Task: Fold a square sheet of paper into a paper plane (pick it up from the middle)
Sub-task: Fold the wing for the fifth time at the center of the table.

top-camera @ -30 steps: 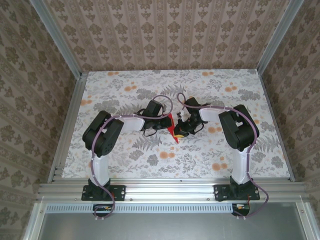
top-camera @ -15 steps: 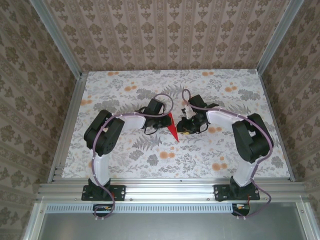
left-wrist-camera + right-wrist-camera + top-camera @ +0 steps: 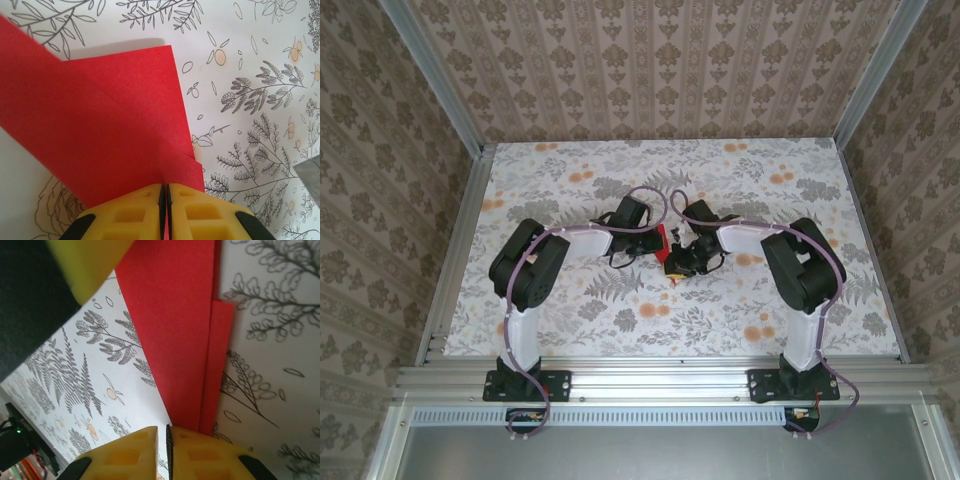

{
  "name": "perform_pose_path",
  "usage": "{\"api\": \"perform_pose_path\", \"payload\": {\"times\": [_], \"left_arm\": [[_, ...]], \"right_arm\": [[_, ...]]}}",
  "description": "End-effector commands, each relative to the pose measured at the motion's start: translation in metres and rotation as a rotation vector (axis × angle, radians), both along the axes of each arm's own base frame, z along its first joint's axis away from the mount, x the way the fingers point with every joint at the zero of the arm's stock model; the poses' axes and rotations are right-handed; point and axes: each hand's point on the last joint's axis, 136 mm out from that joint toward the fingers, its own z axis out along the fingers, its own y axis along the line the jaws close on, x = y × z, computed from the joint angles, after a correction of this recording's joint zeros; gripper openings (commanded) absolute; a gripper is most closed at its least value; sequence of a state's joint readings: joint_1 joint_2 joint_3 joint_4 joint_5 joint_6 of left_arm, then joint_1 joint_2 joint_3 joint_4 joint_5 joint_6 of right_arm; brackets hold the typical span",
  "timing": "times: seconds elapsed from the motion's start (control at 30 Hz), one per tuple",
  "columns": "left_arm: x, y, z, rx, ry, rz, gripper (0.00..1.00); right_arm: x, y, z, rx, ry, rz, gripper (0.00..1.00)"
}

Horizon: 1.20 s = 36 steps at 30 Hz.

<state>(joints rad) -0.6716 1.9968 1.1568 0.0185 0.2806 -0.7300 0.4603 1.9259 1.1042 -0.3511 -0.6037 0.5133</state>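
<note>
Left fingers point(image 3: 127, 212): pressed together, pinching the folded red paper point(image 3: 115, 125) at its edge. Right fingers point(image 3: 202, 452): only a slim gap; the paper's narrow end meets their tips, cannot tell if it is clamped. Paper at mid-tabletop point(image 3: 570, 180), left fingers at its 9 o'clock, right at 4 o'clock.

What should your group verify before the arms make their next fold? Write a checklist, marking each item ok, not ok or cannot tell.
1. Left claw shut on paper: ok.
2. Right claw gripping paper: cannot tell; jaws shut, paper reaches one finger.
3. Paper already folded into layers: ok.
4. Both claws meet at the paper over the table: ok.
5. Crease straight: cannot tell.
</note>
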Motion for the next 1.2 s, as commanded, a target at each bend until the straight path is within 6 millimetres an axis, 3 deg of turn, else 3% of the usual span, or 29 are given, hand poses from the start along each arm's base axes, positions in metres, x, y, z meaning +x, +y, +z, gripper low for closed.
{"api": "perform_pose_path", "payload": {"times": [0.0,0.17,0.57,0.87,1.0,1.17], "left_arm": [[-0.010,0.020,-0.032,0.101,0.079,0.026,0.14],[-0.010,0.020,-0.032,0.102,0.081,0.026,0.13],[-0.007,0.022,-0.034,0.127,0.077,0.025,0.13],[-0.006,0.027,-0.039,0.145,0.084,0.028,0.13],[-0.005,0.027,-0.039,0.144,0.082,0.025,0.13],[-0.004,0.026,-0.038,0.140,0.083,0.021,0.13]], "right_arm": [[0.019,0.012,0.009,0.077,-0.014,-0.030,0.14],[0.019,0.005,-0.003,0.068,0.026,-0.052,0.13],[-0.004,-0.023,-0.018,0.002,0.074,-0.059,0.13],[-0.041,-0.050,-0.032,-0.019,0.154,-0.065,0.13],[-0.040,-0.058,-0.023,0.003,0.135,-0.085,0.13],[-0.022,-0.048,0.008,0.058,0.048,-0.080,0.14]]}}
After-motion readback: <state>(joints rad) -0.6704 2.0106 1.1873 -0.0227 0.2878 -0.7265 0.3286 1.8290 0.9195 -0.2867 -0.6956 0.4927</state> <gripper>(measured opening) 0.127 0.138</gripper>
